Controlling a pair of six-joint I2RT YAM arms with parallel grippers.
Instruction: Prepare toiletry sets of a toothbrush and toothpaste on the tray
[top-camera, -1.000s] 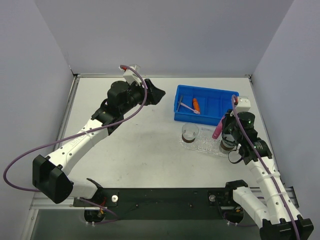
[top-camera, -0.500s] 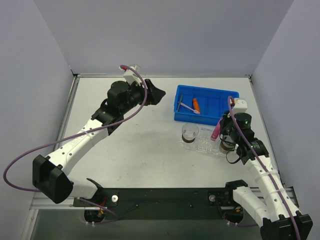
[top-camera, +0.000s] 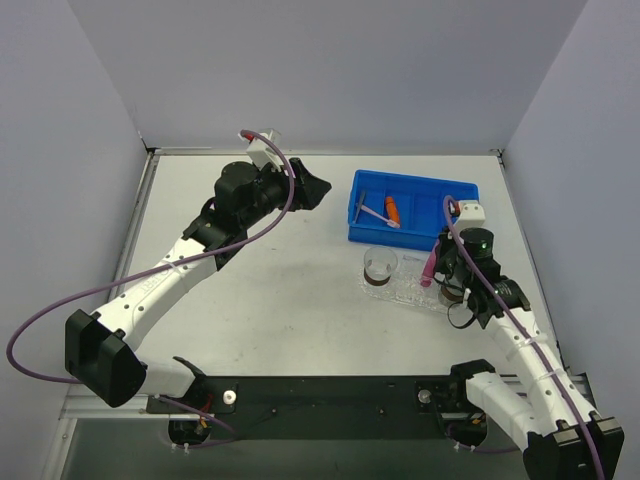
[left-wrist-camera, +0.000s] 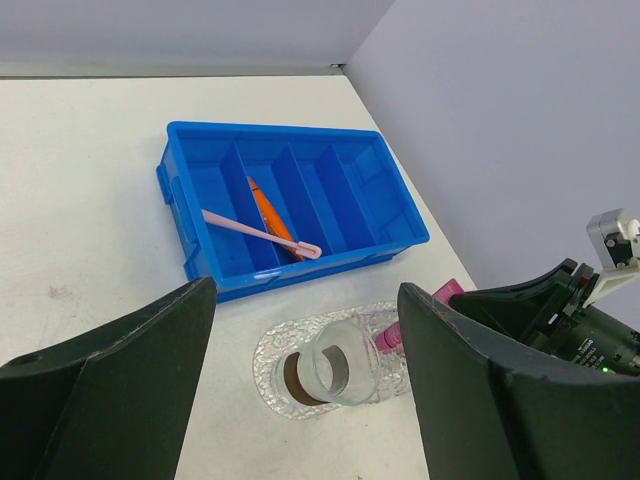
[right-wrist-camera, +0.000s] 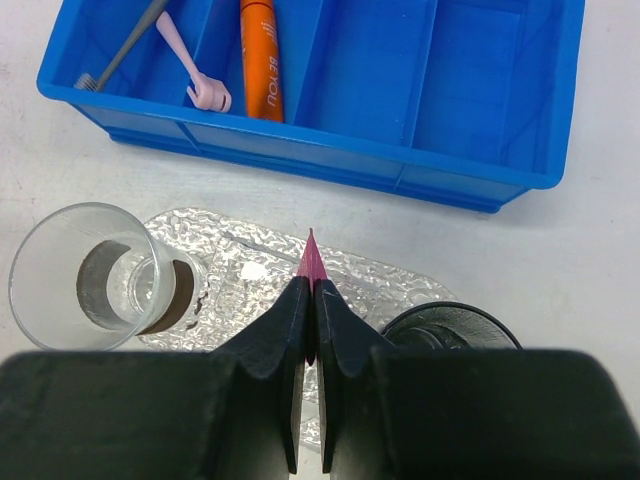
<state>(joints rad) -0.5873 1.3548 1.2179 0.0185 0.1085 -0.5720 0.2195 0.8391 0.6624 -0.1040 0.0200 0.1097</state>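
Right gripper (right-wrist-camera: 308, 290): clenched on the pink toothpaste tube (right-wrist-camera: 310, 250), fingers pressed tight on its body, hanging over the tray (right-wrist-camera: 250, 235).
Left gripper (top-camera: 312, 190): spread wide and holding nothing, parked well off at 9 o'clock from the blue bin (top-camera: 430, 200).
Step in hand: by my reading, setting the pink tube down on the tray, in the bare patch between the clear cup (right-wrist-camera: 40, 275) at 9 o'clock and the dark-rimmed cup (right-wrist-camera: 440, 320) at 4 o'clock.
Tube direction: in the wrist view its thin tapered end sticks out past the fingertips toward 12 o'clock, at the bin. From above, the long axis runs from 1 to 7 o'clock, steeply tilted rather than flat.
Contact: whether the tip touches the tray cannot be told.
Next move: probably lower it, flatten the tilt, then let go without knocking either cup.
Left to fetch: the toothbrush (right-wrist-camera: 190, 65) and the orange tube (right-wrist-camera: 258, 60) lie in the bin's left compartments.
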